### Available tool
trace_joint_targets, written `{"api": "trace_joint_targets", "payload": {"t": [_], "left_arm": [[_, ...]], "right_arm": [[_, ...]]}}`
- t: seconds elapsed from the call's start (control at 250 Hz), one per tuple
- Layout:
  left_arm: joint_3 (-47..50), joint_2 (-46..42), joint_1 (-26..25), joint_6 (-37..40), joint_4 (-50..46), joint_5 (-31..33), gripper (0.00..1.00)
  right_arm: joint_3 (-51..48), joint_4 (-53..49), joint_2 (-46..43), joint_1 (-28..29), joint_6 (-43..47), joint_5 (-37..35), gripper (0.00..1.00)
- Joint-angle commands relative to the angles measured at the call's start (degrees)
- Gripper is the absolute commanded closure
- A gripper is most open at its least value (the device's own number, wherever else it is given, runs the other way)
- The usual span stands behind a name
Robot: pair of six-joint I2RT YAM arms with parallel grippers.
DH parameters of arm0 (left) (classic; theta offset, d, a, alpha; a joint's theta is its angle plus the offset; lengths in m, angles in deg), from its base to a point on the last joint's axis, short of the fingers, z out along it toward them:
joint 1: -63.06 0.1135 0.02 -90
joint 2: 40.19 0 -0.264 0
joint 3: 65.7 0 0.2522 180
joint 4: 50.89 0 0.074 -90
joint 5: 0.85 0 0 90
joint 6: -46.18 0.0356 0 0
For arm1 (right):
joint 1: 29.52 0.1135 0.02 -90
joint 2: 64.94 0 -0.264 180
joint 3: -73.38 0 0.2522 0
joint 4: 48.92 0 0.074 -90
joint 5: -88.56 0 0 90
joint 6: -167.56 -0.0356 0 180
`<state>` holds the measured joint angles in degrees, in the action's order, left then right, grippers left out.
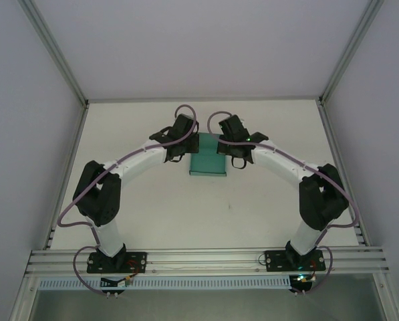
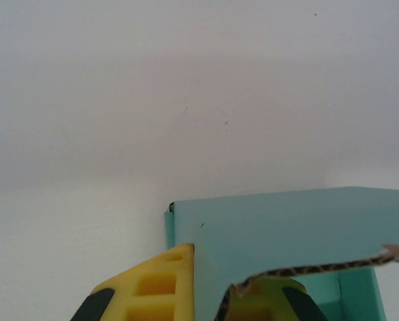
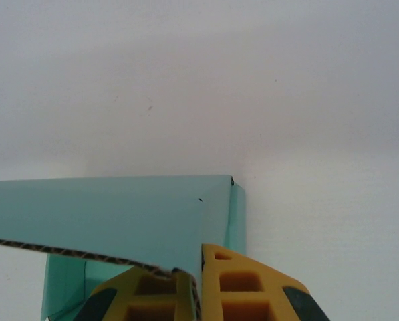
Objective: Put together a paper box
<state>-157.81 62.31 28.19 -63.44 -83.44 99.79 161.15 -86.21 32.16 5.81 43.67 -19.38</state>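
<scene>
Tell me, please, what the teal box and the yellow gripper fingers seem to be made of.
The paper box: thin corrugated card, matte teal face; its cut edge shows brown fluting. Fingers of the left gripper: probably moulded plastic or rubber, yellow with square hollows.

A plain white table (image 1: 206, 214) carries one teal paper box (image 1: 208, 164), sitting toward the far edge, well apart from the near metal rail (image 1: 206, 256).

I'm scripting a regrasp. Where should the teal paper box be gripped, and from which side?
Probably its raised thin side walls at the far corners. Come from above, one finger inside and one outside, as the left gripper and right gripper pinch the paper box.
</scene>
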Motion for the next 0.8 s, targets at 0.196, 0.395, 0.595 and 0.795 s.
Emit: {"api": "trace_joint_targets", "payload": {"t": [0.196, 0.395, 0.595, 0.795], "left_arm": [[5.48, -0.41, -4.33, -1.56, 5.33, 1.4, 1.0], [11.39, -2.53, -5.48, -1.16, 7.21, 0.85, 1.0], [16.5, -3.45, -6.09, -2.88, 9.99, -0.88, 1.0], [19.13, -4.18, -7.31, -2.95, 9.92, 0.46, 1.0]], "right_arm": [[-6.26, 3.84, -1.55, 2.55, -3.11, -0.94, 1.0], [-11.11, 3.68, -3.03, 5.2, -4.17, -4.98, 1.0], [-17.12, 8.04, -4.66, 6.88, -8.84, -4.24, 1.0], [-19.54, 6.84, -5.16, 9.03, -10.14, -6.23, 1.0]]}}
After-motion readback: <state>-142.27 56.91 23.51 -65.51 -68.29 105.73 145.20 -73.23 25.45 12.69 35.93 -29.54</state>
